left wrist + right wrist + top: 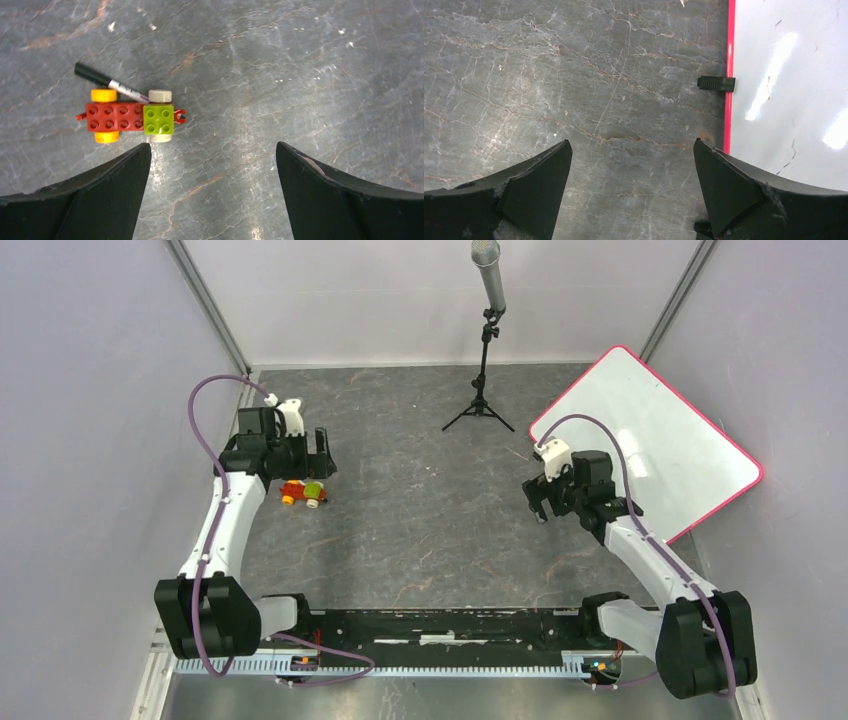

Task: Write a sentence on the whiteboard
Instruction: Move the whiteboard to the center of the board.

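The whiteboard [655, 435], white with a pink-red rim, lies at the back right, and my right arm crosses its near-left part. In the right wrist view its face [789, 100] is blank apart from faint marks. The sentence does not show in any view. A black marker [107, 82] with a white label lies on the table against a toy brick car [130, 117]. My left gripper [212, 147] hangs open just near of the car [303, 493]. My right gripper [632, 142] is open over bare table, left of the board's rim [727, 105].
A small black ribbed piece [716, 83] lies against the board's left rim. A microphone on a black tripod [484, 390] stands at the back middle. Pale walls close in both sides and the back. The table top [420, 510] is grey stone-patterned.
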